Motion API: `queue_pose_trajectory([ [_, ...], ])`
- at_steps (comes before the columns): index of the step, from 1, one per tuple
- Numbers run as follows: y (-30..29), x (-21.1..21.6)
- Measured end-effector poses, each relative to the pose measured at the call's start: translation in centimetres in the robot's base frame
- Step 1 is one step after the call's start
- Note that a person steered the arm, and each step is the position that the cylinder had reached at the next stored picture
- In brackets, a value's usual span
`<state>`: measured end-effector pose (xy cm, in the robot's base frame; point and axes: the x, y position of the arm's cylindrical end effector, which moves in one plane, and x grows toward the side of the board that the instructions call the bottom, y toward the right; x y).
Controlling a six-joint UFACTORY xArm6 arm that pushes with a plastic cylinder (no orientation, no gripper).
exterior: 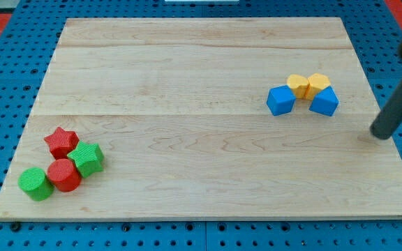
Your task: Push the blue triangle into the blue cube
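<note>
The blue cube (280,100) sits at the view's right on the wooden board (201,77). The blue triangle (324,102) lies a short way to its right, apart from it. Two yellow blocks (298,85) (319,84) sit just above and between the two blue blocks, touching them. My tip (380,134) is on the board to the lower right of the blue triangle, well clear of it. The rod rises toward the view's upper right.
A cluster sits at the view's lower left: a red star (61,141), a green block (87,158), a red cylinder (64,174) and a green cylinder (35,183). The board's right edge (396,139) is close to my tip.
</note>
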<state>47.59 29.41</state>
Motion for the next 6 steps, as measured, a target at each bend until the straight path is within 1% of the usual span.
queue_pose_trajectory([
  [1, -0.2, -3.9],
  [2, -3.1, -5.2],
  [3, -9.0, -4.9],
  [4, -13.6, -3.6],
  [6, -16.0, -4.8],
])
